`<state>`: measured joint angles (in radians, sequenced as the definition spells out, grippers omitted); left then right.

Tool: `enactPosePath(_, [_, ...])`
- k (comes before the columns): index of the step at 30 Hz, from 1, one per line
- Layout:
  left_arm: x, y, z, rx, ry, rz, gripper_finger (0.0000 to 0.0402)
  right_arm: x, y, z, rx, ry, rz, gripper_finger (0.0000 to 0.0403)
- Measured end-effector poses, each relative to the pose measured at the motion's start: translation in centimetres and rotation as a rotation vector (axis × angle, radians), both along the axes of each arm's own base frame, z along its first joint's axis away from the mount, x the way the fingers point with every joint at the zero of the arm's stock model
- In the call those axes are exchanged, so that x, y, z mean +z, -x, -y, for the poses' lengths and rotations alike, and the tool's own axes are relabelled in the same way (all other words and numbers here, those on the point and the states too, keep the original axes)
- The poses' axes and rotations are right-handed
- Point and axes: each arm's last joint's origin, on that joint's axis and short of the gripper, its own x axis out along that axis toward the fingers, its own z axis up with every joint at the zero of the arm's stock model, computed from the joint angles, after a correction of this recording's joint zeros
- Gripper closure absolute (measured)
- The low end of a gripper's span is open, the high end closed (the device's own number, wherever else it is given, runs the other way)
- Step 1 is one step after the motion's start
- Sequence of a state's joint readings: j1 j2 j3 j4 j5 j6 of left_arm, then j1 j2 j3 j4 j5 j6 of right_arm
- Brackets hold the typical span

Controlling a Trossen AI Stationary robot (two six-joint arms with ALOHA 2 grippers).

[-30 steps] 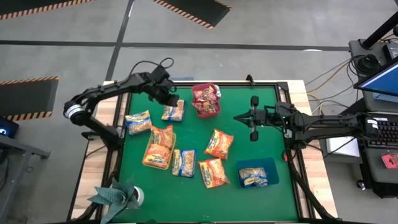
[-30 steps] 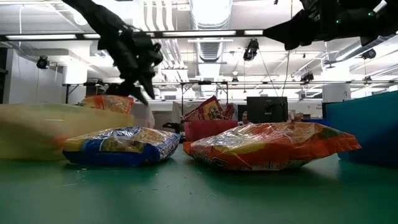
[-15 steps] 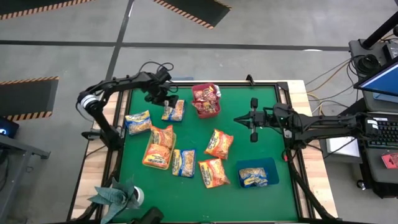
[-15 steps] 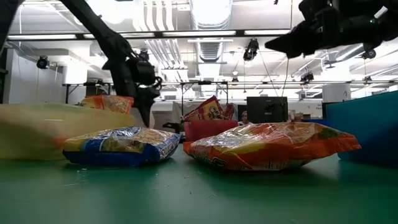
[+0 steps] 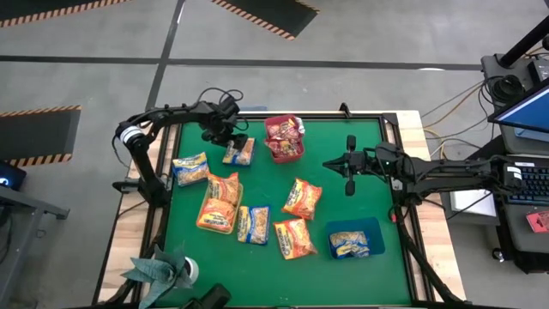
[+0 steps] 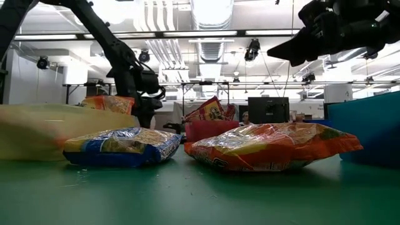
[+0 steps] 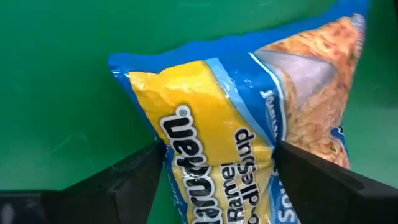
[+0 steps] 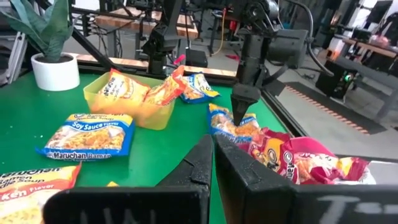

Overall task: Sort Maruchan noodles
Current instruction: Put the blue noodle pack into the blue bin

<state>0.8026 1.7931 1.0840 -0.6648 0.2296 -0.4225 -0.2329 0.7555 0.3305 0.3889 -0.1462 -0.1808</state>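
A blue-and-yellow packet [image 7: 249, 130] is under the left gripper [image 5: 233, 146] just left of the red tray on the green table [image 5: 360, 197]. In the left wrist view its two fingers are set at the wrapper, spread narrower than the packet, with the right one over its face, though a firm pinch is not yet evident. The right gripper [image 5: 349, 163] is held above the table's right half, fingers pressed together on nothing.

The other noodle packets [image 5: 257, 219] are scattered across the table's middle. Several dark red ones are piled in the red tray [image 5: 284, 140], one lies in the blue tray [image 5: 353, 239], and orange ones rest in the yellow-green tray [image 5: 219, 206].

The packet is judged light, with a slippery, crinkly film over a brittle block. A grip across the narrow middle would be safest; squeezing hard could crack the noodles, while the loose sealed ends may slide out.
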Motion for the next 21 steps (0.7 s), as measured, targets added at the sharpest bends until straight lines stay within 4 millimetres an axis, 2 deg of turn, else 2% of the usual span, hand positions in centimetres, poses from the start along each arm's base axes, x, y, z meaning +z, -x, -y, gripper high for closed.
enactPosePath(5, [0.0, -0.3, 0.3, -0.01, -0.024, -0.021, 0.0177, -0.2, 0.0, 0.0, 0.0, -0.012, -0.025, 0.0394])
enactPosePath(15, [0.6, -0.8, 1.0, -0.052, -0.057, -0.023, 0.0351, -0.2, 0.0, 0.0, -0.002, -0.023, -0.024, 0.0394])
enactPosePath(18, [1.5, -0.6, 1.2, -0.049, -0.107, -0.032, 0.0385, -0.2, 0.0, 0.0, -0.003, -0.032, -0.023, 0.0394])
enactPosePath(21, [3.3, -0.2, 1.3, -0.047, -0.179, -0.023, 0.0395, -0.2, 0.0, 0.0, -0.002, -0.033, -0.023, 0.0394])
